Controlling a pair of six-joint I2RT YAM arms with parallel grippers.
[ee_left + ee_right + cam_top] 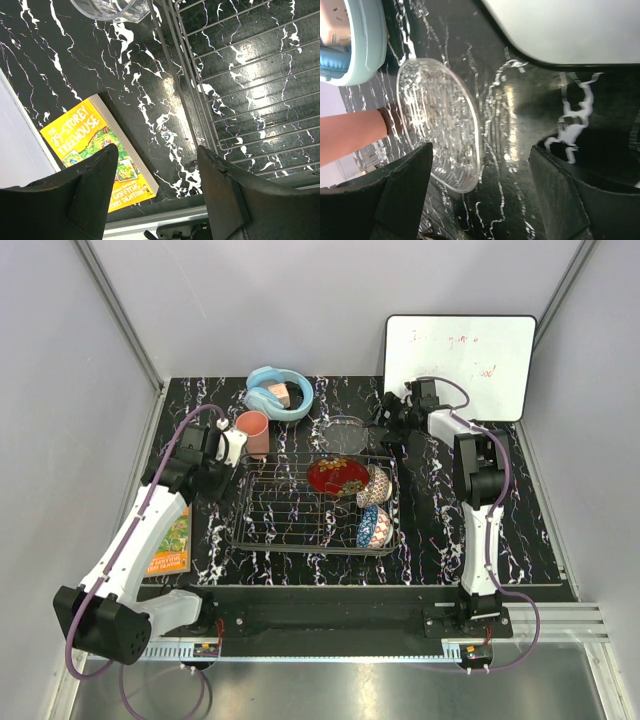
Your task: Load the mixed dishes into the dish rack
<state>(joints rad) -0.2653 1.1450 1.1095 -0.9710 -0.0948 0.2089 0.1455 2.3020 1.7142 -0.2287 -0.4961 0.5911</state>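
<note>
The chrome dish rack (300, 510) holds the red lacquer dish (338, 476), the small beige bowl (375, 487) and the blue patterned bowl (374, 528) at its right end. The salmon-pink cup (253, 432) stands behind the rack's left corner. The clear glass bowl (345, 432) sits behind the rack. My left gripper (226, 452) is open and empty above the table by the rack's left edge (200, 100); the glass tumbler (112, 9) shows at its view's top. My right gripper (392, 418) is open and empty, just right of the glass bowl (440, 125).
A light blue basket stands at the back, also in the right wrist view (355, 40). The whiteboard (460, 365) leans at the back right. The orange book (172, 545) lies left of the rack, under my left arm, and shows in the left wrist view (95, 150).
</note>
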